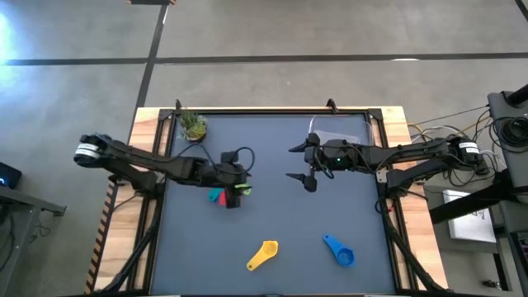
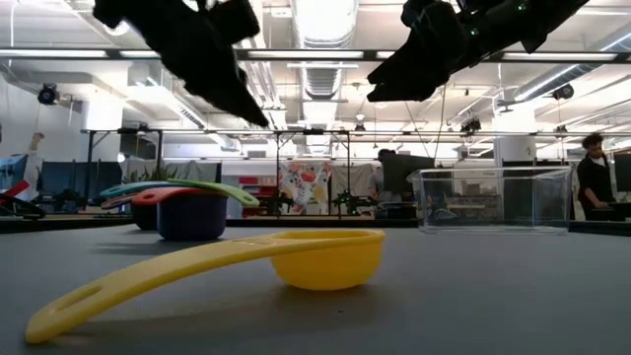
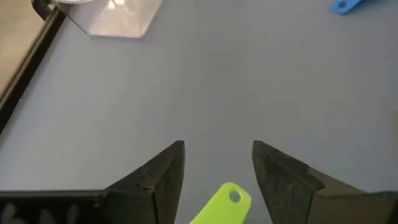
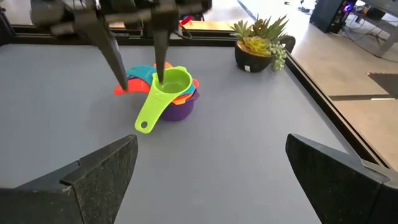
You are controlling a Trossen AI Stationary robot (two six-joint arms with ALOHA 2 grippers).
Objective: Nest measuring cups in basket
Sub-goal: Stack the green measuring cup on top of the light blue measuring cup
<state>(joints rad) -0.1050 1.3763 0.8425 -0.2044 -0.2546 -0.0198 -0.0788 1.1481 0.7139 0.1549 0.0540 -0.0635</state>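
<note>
I read this as open-plan lab/workshop. Low view, top of frame: exposed ducts [image 2: 325, 74], strip lights [image 2: 325, 20]. Mid-frame: benches, person [image 2: 594, 173] at right edge. High view, right edge: cables [image 1: 450, 132] and equipment beside table [image 1: 272, 247]; concrete floor [image 1: 289, 33] above.

Two arms, both dark, nearly black, built from slim long links with thicker joints.
Left arm [image 1: 140, 161] at left of high view: white-grey ring near outer end at far left, black cable loop above wrist, green measuring cup showing beneath gripper.
Right arm [image 1: 412, 155] at right of high view: same white ring near far right end, small green light on wrist housing.
Left gripper [image 3: 217, 171]: two dark wedge fingers, matte, edges bevelled.
Right gripper [image 4: 211, 177]: broad dark fingers, surface rough and grainy.
</note>
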